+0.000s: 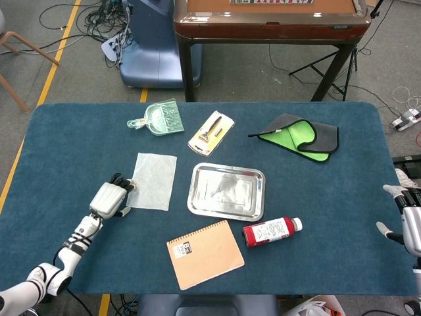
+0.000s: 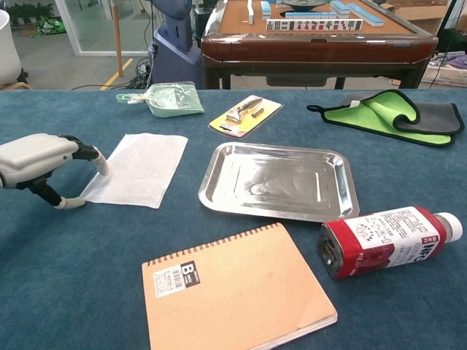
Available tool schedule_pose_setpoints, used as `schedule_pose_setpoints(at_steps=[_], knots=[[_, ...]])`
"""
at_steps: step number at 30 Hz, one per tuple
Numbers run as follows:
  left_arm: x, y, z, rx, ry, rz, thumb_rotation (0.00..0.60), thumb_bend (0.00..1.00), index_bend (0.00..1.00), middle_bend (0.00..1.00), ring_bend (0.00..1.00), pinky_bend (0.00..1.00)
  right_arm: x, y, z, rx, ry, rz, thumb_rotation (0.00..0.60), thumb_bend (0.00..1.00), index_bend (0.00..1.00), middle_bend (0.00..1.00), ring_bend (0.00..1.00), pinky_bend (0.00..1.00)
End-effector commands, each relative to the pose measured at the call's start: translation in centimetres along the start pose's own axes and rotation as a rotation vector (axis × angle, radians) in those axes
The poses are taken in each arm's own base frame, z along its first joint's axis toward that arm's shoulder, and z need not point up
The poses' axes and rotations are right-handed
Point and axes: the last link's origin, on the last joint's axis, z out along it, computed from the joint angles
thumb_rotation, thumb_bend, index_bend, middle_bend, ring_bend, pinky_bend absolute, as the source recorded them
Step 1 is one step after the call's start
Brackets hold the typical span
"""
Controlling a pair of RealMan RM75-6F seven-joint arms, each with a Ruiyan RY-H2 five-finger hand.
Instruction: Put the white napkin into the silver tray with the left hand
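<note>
Blue felt-like cloth covers the bench (image 1: 66,145), which fills most of both views; beyond it, at the top of the frame, stand a wooden mahjong table (image 1: 270,20) and a grey floor strewn with cables.

At the left of the head view the left robot hand (image 1: 110,199) rests low on the cloth with its fingertips (image 2: 98,164) on the near left corner of the white napkin (image 1: 154,180), thumb tucked under beside the edge. It looks like the start of a pinch, yet whether the paper is actually caught I cannot tell. The napkin lies flat, just left of the silver tray (image 1: 227,191) and apart from it, so the lift and carry are not yet done. The tray sits empty mid-frame, a short sideways move away.

The right robot hand (image 1: 409,220) hangs off the right edge, fingers spread, holding nothing, well clear of the work.

Around the tray lie a notebook (image 1: 205,253), a red bottle (image 1: 272,231), a green dustpan (image 1: 158,118), a carded razor (image 1: 211,132) and a green-grey cloth (image 1: 299,136).
</note>
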Motion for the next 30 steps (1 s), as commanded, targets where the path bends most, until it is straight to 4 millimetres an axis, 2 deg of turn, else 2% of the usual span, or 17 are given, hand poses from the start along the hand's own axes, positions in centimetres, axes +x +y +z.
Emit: schedule_pose_setpoints(at_steps=[1, 20, 30], knots=[[-0.1, 0.0, 0.1, 0.0, -0.004, 0.002, 0.6, 0.23, 0.34, 0.25, 0.21, 0.1, 0.0, 0.1, -0.1, -0.002, 0.002, 0.0, 0.6, 0.08, 0.24, 0.26, 0.19, 0.19], [-0.4, 0.7, 1.2, -0.007, 0.006, -0.035, 0.6, 0.23, 0.38, 0.25, 0.22, 0.1, 0.1, 0.6, -0.6, -0.025, 0.0, 0.003, 0.6, 0.08, 0.24, 0.26, 0.19, 0.19], [-0.4, 1.3, 1.8, -0.021, 0.023, -0.077, 0.6, 0.29, 0.41, 0.25, 0.22, 0.1, 0.1, 0.7, -0.7, -0.031, -0.001, 0.003, 0.6, 0.08, 0.24, 0.26, 0.19, 0.19]])
